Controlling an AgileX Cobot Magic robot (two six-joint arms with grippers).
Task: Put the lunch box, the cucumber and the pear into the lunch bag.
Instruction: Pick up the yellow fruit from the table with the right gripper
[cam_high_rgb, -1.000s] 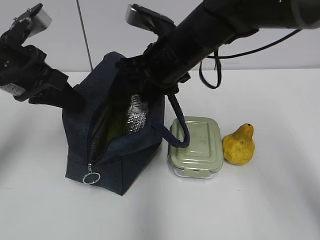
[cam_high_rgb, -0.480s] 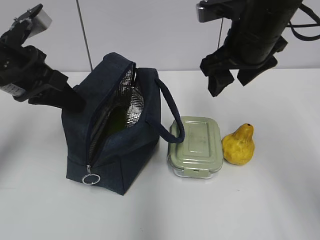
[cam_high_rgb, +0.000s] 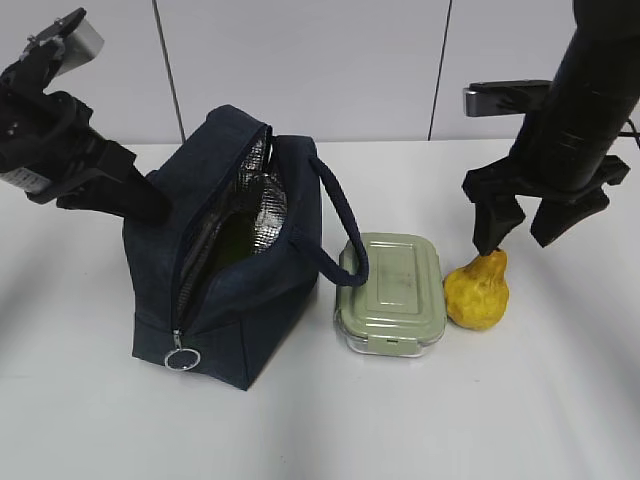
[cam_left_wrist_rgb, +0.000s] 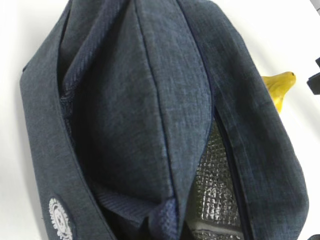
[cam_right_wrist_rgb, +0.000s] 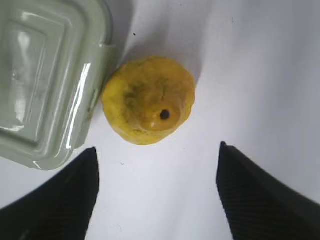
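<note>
right now the pear (cam_high_rgb: 477, 291) stands upright on the white table (cam_high_rgb: 520, 400), narrow neck up, just beside the right end of the lunch box (cam_high_rgb: 391, 292); from the right wrist view the two look almost touching, the pear's yellow skin blotched brown with a dark stem pit at the top. the lunch box lies flat, sage-green lid on, clear body showing along its near edge, between the pear and the lunch bag (cam_high_rgb: 230, 255). the bag's loop handle (cam_high_rgb: 340, 225) droops over toward the box's left edge.

the lunch bag stands upright, its zipper run open along the top and down the front, the metal ring pull (cam_high_rgb: 182, 356) hanging at the bottom of the slit. silver lining (cam_high_rgb: 265, 205) shows inside, and a dark green shape, apparently the cucumber (cam_high_rgb: 237, 245), sits within the opening.

the right gripper (cam_high_rgb: 520, 228) hangs over the pear with its two black fingers spread wide, grasping nothing; in the wrist view the fingertips (cam_right_wrist_rgb: 75, 192) stand either side of the frame with the pear above the gap, not touched.

the left gripper (cam_high_rgb: 160, 208) presses against the bag's upper left side. its fingers are hidden against the navy fabric; it is clenched, though whether it pinches the fabric i cannot tell. the left wrist view is filled with the bag's folded cloth and a strip of lining.
</note>
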